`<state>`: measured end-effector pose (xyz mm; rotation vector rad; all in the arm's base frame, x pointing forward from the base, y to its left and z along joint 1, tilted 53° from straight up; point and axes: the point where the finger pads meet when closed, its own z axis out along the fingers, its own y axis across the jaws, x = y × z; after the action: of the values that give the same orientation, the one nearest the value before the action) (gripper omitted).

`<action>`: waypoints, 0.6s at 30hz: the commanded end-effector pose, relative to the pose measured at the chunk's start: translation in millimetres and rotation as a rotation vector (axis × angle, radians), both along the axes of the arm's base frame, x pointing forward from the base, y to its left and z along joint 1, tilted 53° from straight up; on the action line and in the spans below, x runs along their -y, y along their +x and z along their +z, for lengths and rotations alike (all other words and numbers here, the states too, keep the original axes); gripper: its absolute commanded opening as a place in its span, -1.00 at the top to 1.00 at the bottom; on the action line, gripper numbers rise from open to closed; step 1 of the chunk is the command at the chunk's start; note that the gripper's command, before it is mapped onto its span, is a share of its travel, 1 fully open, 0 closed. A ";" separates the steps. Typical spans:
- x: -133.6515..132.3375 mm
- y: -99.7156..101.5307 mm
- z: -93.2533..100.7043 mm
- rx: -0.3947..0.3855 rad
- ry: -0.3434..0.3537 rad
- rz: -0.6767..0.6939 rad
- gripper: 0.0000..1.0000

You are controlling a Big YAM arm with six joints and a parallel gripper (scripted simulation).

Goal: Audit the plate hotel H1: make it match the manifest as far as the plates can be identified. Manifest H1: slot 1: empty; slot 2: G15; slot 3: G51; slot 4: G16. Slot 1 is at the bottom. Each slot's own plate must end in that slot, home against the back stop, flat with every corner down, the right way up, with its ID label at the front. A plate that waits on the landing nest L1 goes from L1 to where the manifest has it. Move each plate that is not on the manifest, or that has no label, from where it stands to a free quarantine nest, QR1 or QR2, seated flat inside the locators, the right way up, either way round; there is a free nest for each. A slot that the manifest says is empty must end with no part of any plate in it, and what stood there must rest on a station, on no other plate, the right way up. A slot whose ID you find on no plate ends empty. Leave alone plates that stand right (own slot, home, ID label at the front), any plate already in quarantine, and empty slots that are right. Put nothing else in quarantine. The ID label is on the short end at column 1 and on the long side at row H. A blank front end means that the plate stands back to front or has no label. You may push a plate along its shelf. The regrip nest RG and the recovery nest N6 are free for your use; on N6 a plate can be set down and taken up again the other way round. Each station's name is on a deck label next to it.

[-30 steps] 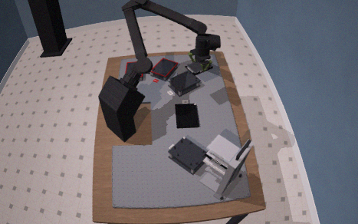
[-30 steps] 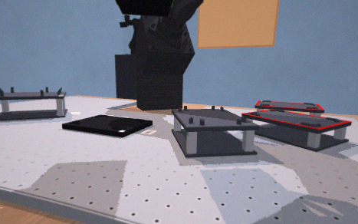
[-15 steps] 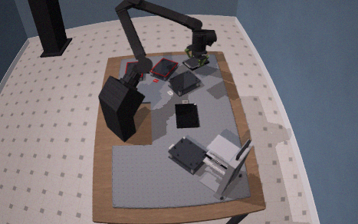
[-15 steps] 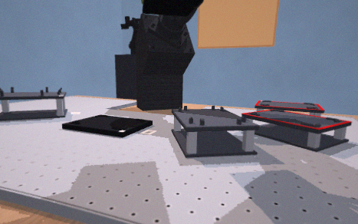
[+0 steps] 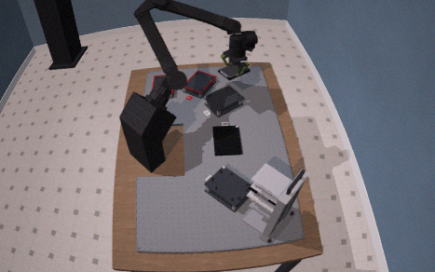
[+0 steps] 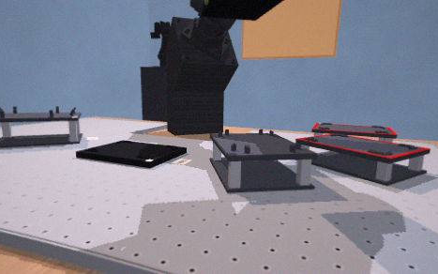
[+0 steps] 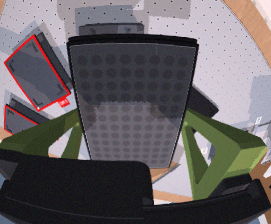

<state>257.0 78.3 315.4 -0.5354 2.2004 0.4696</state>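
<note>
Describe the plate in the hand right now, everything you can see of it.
The plate is a dark grey rectangle with a black rim, and its top face is a grid of small round wells facing the wrist camera. The hand grips it across its long sides with green fingers; nothing else touches it. It hangs above the far end of the deck mat, beyond the red-rimmed nests. No ID label shows.

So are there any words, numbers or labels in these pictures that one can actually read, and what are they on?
None can be read.
Small white deck label by the flat black pad: too small.
White deck label by the dark raised nest: too small.
Red tag by the red-edged nest: blurred.
Plate in the gripper: no label showing.
</note>
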 end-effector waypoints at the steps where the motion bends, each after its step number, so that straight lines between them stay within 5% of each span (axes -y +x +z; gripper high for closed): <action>1: -10.7 -6.0 36.4 0.059 0.040 -0.014 -0.72; 5: -22.0 -11.5 44.2 0.064 0.047 -0.014 -0.72; 7: -26.9 -17.6 17.2 0.033 0.014 0.013 -0.72; 9: -26.9 -17.6 17.2 0.033 0.014 0.013 -0.72; 10: -29.5 -19.4 29.4 0.067 0.003 0.027 -0.72; 18: -49.7 -36.0 21.4 0.161 -0.122 0.150 -0.72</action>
<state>229.3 121.2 323.3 -0.7087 2.1326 0.3768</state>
